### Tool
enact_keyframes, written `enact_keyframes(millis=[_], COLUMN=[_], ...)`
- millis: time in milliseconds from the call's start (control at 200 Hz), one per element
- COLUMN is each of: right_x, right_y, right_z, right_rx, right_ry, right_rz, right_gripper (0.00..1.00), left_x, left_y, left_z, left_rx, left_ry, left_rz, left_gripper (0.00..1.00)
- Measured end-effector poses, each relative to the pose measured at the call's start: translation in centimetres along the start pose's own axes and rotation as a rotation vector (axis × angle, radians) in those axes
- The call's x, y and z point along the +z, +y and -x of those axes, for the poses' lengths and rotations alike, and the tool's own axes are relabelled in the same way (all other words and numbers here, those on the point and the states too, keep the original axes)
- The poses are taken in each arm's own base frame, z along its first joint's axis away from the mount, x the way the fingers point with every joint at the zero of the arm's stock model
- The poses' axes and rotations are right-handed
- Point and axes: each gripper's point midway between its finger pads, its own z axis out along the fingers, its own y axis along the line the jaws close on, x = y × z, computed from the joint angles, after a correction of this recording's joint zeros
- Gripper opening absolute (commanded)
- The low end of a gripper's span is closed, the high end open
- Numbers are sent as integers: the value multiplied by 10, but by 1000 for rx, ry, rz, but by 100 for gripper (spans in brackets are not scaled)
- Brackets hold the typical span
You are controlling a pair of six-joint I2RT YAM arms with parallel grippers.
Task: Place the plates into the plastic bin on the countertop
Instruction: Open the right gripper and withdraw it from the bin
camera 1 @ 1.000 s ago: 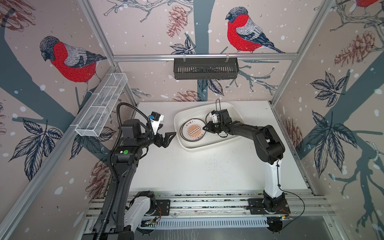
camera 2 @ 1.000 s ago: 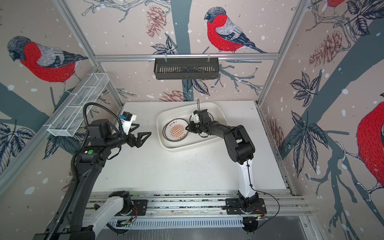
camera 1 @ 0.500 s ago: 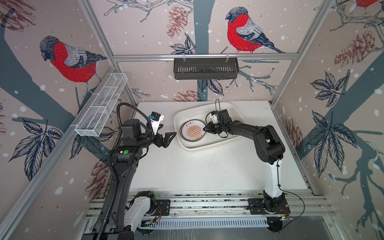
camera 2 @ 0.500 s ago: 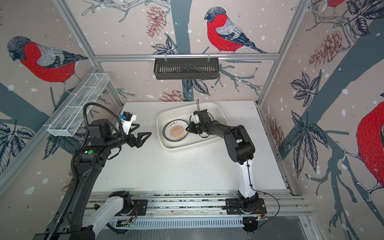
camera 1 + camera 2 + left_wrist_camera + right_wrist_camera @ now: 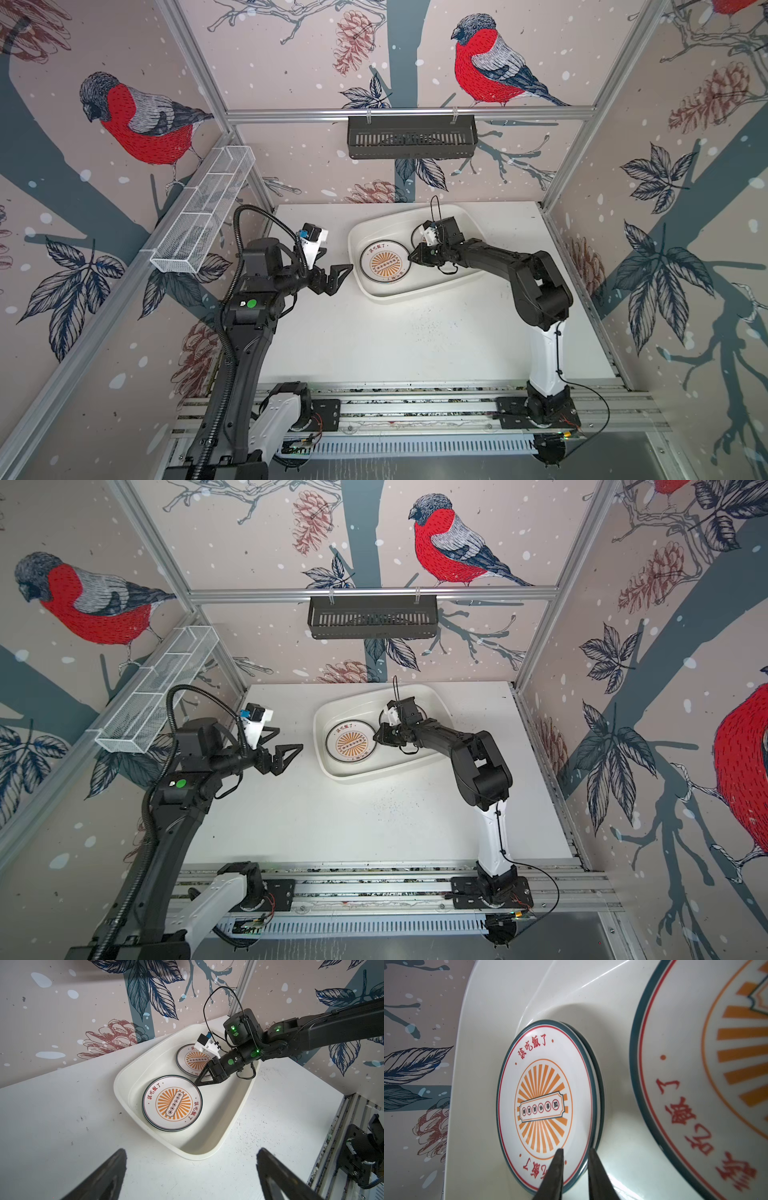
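i count two end effectors; my left end effector (image 5: pixel 337 259) hangs over the table (image 5: pixel 395 345), just beside the left rim of the plastic bin (image 5: pixel 436 282), its two fingers spread wide with nothing between them; my right end effector (image 5: pixel 411 257) reaches down inside that bin, its two fingers (image 5: pixel 557 1169) drawn close with only a narrow gap; the dark rim of a sunburst plate shows in that gap, one finger over the plate's face and one outside its edge; whether the pads press on the rim i cannot tell; there is one bin, cream-white and shallow, sitting on the table toward the back wall, turned a little askew in both top views; inside it i count two places with plates; the first is a stack (image 5: pixel 172 1103) by the bin's left wall, its top plate face up with an orange sunburst and red lettering, lying flat on at least one more plate whose rim peeks out beneath; the exact number in the stack i cannot tell; the second is a sunburst plate (image 5: pixel 189 1059) deeper in the bin, partly hidden under my right wrist; on the walls hang one black slotted basket (image 5: pixel 411 137) at the back and one white wire mesh basket (image 5: pixel 203 212) on the left.
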Motion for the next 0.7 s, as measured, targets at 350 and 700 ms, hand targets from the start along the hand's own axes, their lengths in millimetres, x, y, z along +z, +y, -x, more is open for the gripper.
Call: enact_keyframes(millis=[350,700], right_x=[-11,-82], right_y=[9,27], right_z=[5,28], right_rx=[-15,-91], right_ry=[-20,-225], right_rz=[6,21], right_gripper=[25,32], left_x=[-1,-1], left_y=[0,12], left_z=[2,1], left_rx=[3,-12], left_ry=[-4,1], left_rz=[1,68], left_gripper=[96,97])
